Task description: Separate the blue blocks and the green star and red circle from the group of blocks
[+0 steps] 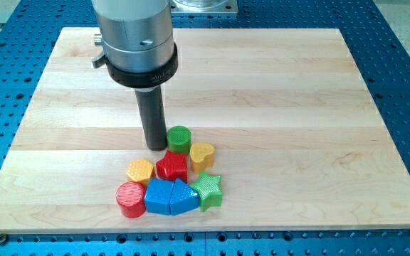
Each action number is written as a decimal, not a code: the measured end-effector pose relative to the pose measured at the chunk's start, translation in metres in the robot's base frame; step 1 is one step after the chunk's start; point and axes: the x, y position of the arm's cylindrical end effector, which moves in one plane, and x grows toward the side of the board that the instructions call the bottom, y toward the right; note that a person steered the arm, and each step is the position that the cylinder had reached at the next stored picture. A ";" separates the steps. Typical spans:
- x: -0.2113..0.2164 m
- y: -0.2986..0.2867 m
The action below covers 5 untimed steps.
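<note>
My tip (pixel 155 146) rests on the board just left of the green cylinder (pixel 179 139), close to touching it, above the group of blocks. The red circle (pixel 131 199) lies at the group's lower left. Two blue blocks sit side by side at the bottom: a blue block (pixel 160 197) and a blue pointed block (pixel 184 198). The green star (pixel 208 190) is at the lower right, touching the blue pointed block. A red star (pixel 171 166) sits in the middle, a yellow hexagon (pixel 140 171) to its left and a yellow heart (pixel 202 154) to its upper right.
The wooden board (pixel 276 107) lies on a blue perforated table (pixel 404 78). The group sits near the board's bottom edge (pixel 205 229). The arm's grey body (pixel 135 35) hangs over the board's top left.
</note>
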 end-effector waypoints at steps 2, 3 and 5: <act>-0.001 0.000; -0.022 0.000; -0.049 0.015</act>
